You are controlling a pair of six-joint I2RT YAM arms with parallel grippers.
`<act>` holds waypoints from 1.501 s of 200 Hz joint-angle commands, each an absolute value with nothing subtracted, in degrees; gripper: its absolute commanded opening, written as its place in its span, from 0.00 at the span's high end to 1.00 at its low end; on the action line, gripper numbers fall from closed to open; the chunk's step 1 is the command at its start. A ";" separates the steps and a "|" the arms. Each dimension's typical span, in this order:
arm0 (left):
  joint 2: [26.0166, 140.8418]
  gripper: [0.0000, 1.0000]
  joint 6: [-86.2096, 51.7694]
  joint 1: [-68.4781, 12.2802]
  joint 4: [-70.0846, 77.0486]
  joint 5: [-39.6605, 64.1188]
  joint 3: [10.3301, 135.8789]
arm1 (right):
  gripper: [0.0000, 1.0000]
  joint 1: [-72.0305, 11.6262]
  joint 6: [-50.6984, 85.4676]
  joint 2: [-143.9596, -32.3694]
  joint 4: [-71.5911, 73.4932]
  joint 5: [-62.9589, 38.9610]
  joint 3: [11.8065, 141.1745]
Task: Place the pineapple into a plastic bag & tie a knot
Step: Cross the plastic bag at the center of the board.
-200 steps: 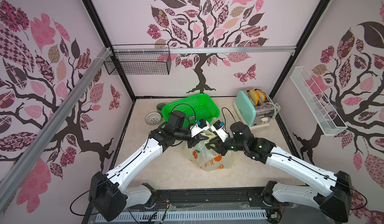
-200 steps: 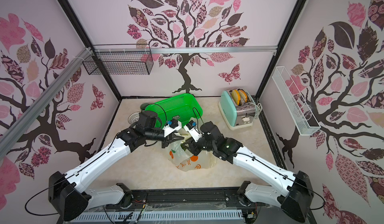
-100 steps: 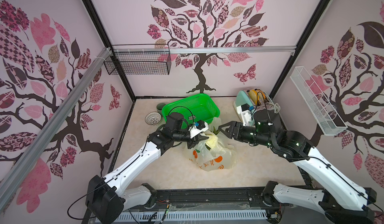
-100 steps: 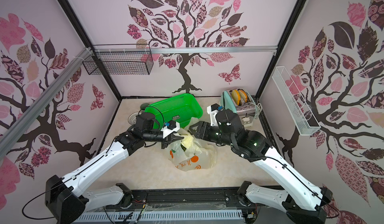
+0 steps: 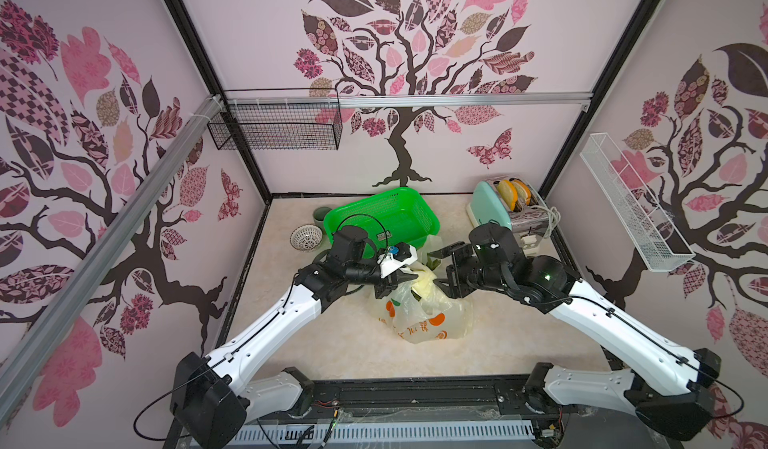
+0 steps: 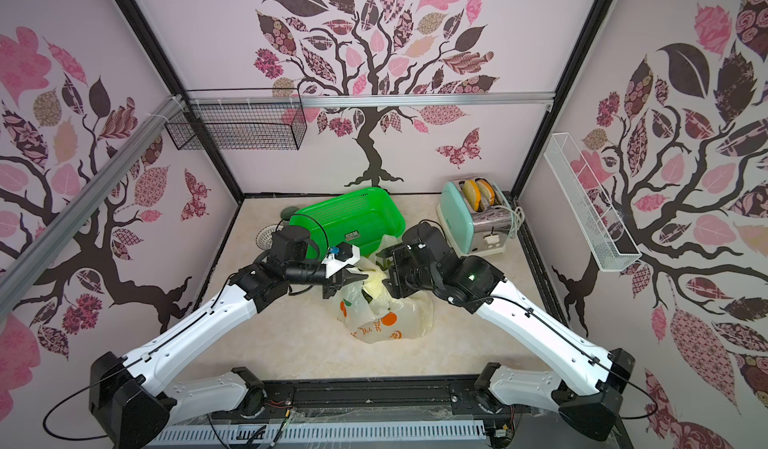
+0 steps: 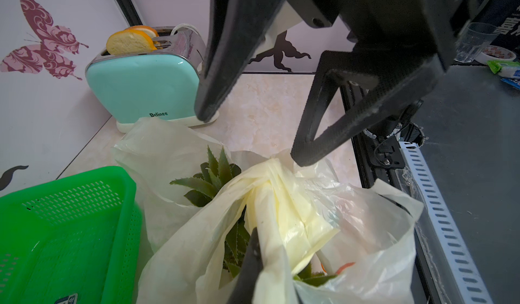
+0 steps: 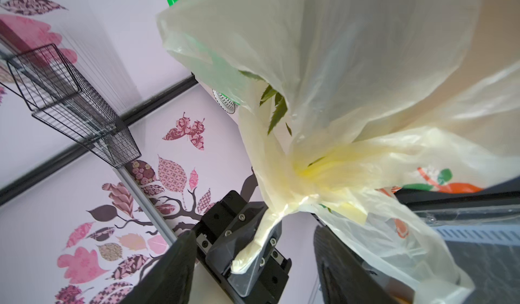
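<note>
Tension first: left gripper, clamped on the twisted handle of the translucent pale-yellow plastic bag, should hold taut while the spread-jawed right gripper takes the loose handle.

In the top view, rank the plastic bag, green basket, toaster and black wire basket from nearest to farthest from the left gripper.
1. plastic bag: its handle is pinched by the left gripper, jaws shut.
2. green basket: just behind the gripper, toward the back wall.
3. toaster: back right corner.
4. black wire basket: hung high at the back left.
</note>
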State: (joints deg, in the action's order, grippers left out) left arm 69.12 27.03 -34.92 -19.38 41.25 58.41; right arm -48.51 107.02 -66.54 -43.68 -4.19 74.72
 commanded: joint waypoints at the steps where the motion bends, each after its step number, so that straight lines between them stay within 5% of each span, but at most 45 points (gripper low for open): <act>1: 67.62 1.00 27.51 -35.16 -18.72 41.05 58.12 | 0.30 -50.58 117.31 -65.57 -42.67 -3.10 72.20; 191: 67.58 1.00 28.21 -36.54 -19.51 41.11 58.55 | 0.35 -51.85 128.36 -68.43 -29.11 2.96 63.76; 266: 66.51 1.00 28.20 -36.83 -20.33 42.28 58.45 | 0.55 -51.77 130.32 -72.15 -24.25 5.67 62.57; 300: 65.15 1.00 28.24 -36.83 -21.62 43.13 57.44 | 0.73 -51.63 127.67 -71.04 -25.71 11.01 62.01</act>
